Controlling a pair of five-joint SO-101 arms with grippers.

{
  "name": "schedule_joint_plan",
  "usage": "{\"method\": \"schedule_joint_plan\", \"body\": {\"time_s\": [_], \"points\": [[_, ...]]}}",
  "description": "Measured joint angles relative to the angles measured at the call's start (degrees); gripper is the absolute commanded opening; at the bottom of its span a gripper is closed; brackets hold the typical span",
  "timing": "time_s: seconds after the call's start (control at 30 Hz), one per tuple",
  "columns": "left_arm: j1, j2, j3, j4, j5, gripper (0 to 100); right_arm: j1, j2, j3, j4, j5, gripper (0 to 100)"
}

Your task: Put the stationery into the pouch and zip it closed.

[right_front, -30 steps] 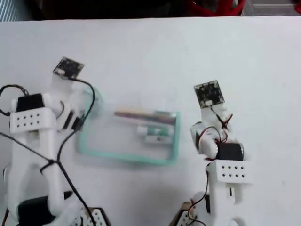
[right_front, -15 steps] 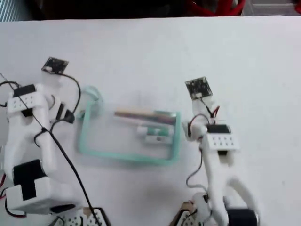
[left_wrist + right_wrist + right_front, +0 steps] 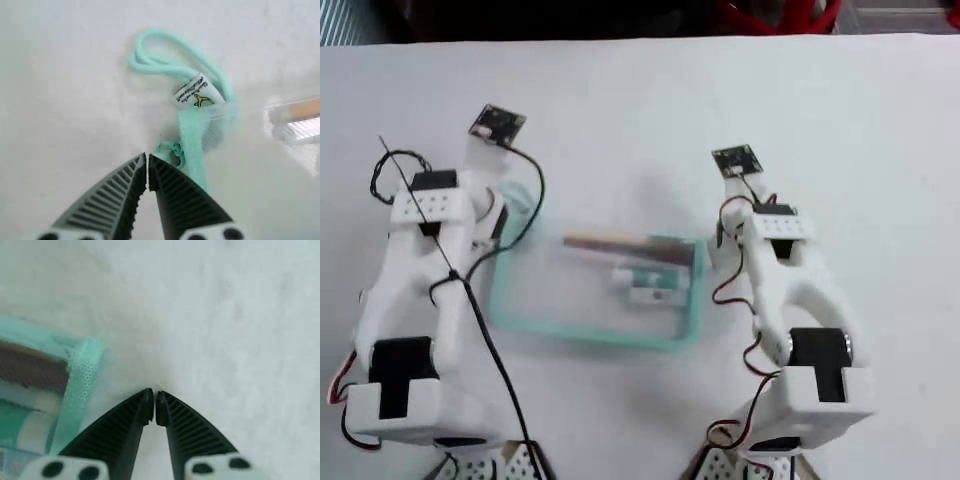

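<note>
A clear pouch with a mint green border (image 3: 588, 335) lies flat in the middle of the table. Inside it are a long pencil-like stick (image 3: 610, 243) and a small green and white item (image 3: 650, 284). My left gripper (image 3: 147, 158) is shut with nothing in it, its tips on the table right beside the mint zipper pull (image 3: 172, 150) at the pouch's left end. The pouch's cord loop (image 3: 160, 45) and white label (image 3: 197, 93) lie just beyond. My right gripper (image 3: 154, 396) is shut and empty, down near the table just off the pouch's right corner (image 3: 82, 371).
White table all round (image 3: 640, 100). The left arm (image 3: 420, 260) stands at the pouch's left end and the right arm (image 3: 790, 290) at its right end, with loose cables along both. Dark clutter lies past the far table edge.
Both arms have moved. The left arm swung out to the left and came back to the pouch's left end. The right arm stretched forward beside the right edge. The pouch stayed put.
</note>
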Motion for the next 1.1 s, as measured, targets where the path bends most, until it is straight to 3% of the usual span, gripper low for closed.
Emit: {"method": "schedule_joint_plan", "body": {"time_s": [0.23,0.4,0.6,0.8,1.1], "points": [[0.18,8.97,-4.4,-1.67,0.35,2,-2.2,0.35,0.0,0.0,0.0,1.9],[0.09,20.4,-15.91,6.07,7.03,2,-3.34,0.79,-1.85,0.0,-0.18,1.9],[3.6,21.27,-20.48,11.78,7.38,2,-6.33,2.29,-5.27,0.09,-3.25,1.9],[8.62,21.1,-20.4,12.4,7.12,2,-6.24,13.98,-20.31,1.49,-3.43,1.9],[12.92,21.19,-27.43,10.46,12.22,4,-6.95,24.53,-45.71,14.86,-6.07,1.9]]}}
